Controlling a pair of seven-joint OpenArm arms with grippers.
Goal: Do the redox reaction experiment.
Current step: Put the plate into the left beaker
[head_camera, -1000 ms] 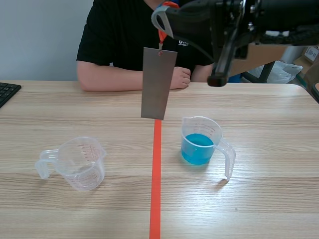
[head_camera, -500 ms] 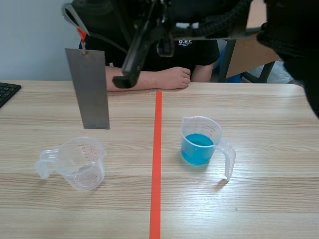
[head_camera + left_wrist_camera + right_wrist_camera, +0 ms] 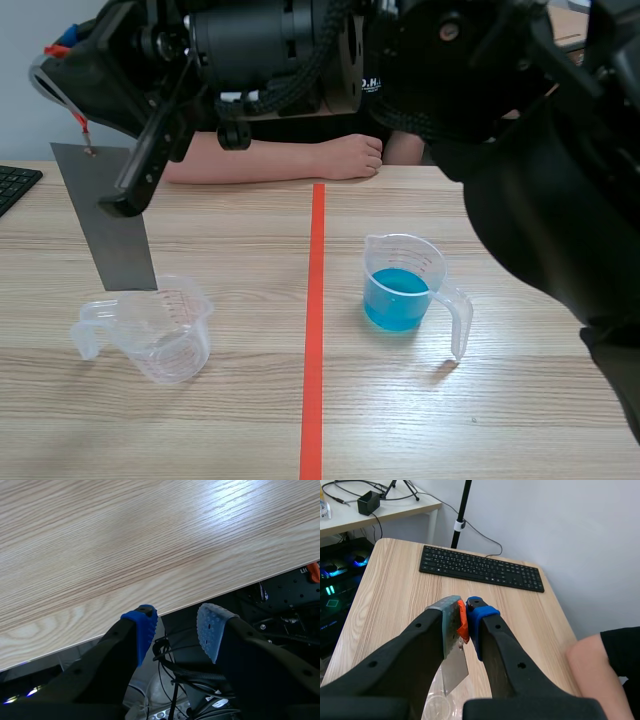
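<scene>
Seemingly idle, the left gripper (image 3: 176,630) hangs past the edge of the bench (image 3: 125,540) with its fingers spread and nothing between them. Short of the keyboard (image 3: 12,185) at the far left, the right gripper (image 3: 465,612), reaching across from the other side, has its fingers clenched on the orange tag (image 3: 462,622) from which the grey metal plate (image 3: 110,225) hangs, slightly tilted. The plate's lower edge is level with the far rim of the empty clear cup (image 3: 165,330). The step looks like setting the plate into that cup. To do it well, the arm should centre the plate over the mouth first, let any swing settle, then descend slowly so the edge does not catch the rim and tip the light cup. Right of the tape line (image 3: 314,330), the cup of blue liquid (image 3: 403,285) stands well apart, clear of this move.
</scene>
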